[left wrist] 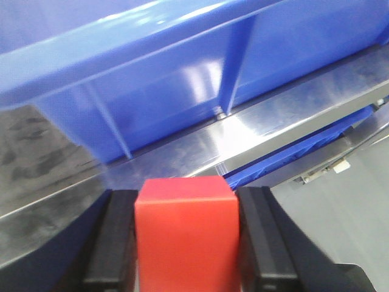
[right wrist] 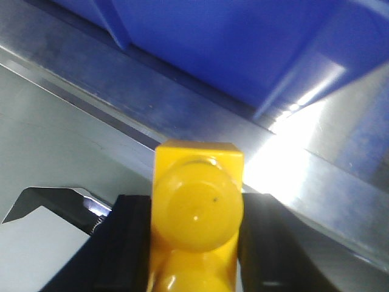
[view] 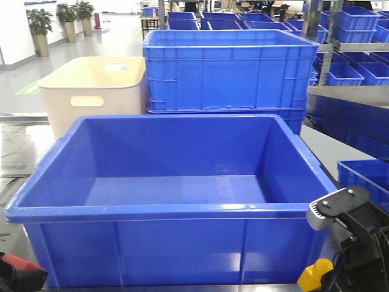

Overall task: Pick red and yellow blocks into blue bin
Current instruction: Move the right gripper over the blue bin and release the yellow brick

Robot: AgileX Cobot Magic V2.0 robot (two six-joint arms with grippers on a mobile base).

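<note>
Left gripper (left wrist: 185,204): you have its two black fingers (left wrist: 115,243) closed on the small plain red cube (left wrist: 185,240), one pad against each side face. The cube sits square between them.

Right gripper (right wrist: 196,210): likewise clamped, on the small bright yellow plastic brick (right wrist: 199,176), whose round studs face the wrist camera.

Position of both loads: each block is held low, in front of the near outer wall of the bin and below its rim. The front view confirms this, with the yellow brick at the lower right corner and a red patch at the lower left, both beneath rim level. A brushed steel table edge (left wrist: 243,131) runs between the grippers and the bin wall.

Large glossy blue plastic bin (view: 164,212): its smooth floor shows no block inside.

Beyond it stand a cream plastic tub with a handle slot (view: 91,85) and stacked panel-sided blue crates (view: 225,67); neither concerns you.

Assessment: both picks appear complete; neither placement is done. In my judgement you have the lift over the near rim, the carry above the bin and the two releases left. Watch the thick rolled rim when raising either block.
</note>
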